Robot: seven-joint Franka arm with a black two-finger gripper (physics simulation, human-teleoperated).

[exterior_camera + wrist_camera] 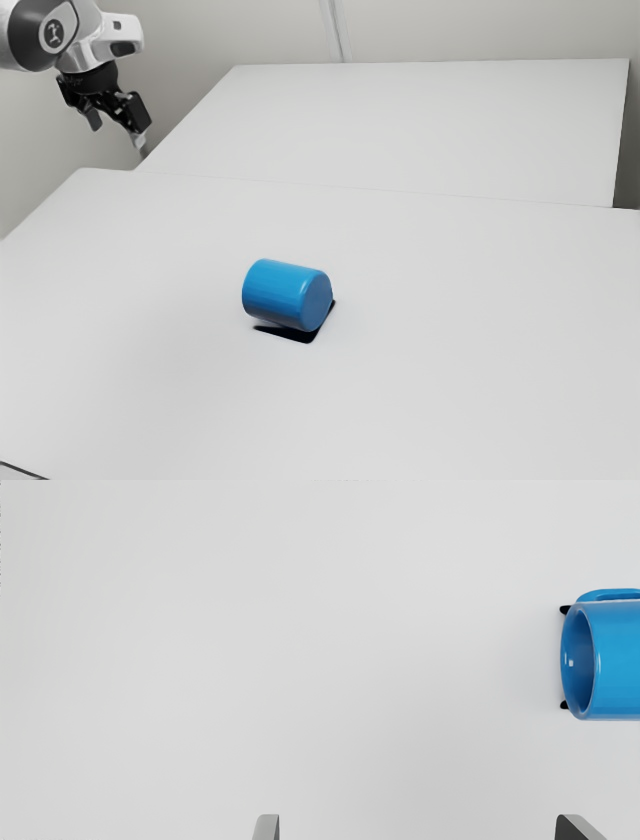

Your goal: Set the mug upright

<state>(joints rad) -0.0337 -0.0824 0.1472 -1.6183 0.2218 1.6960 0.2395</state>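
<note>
mug (285,294) sideways, well inside table edges (340,190)

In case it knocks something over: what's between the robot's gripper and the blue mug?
The wrist view shows bare white tabletop between the open gripper and the blue mug.

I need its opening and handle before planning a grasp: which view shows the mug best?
The wrist view: mug opening and handle show, though its far end is cut off. The exterior view shows its side and closed base.
</note>
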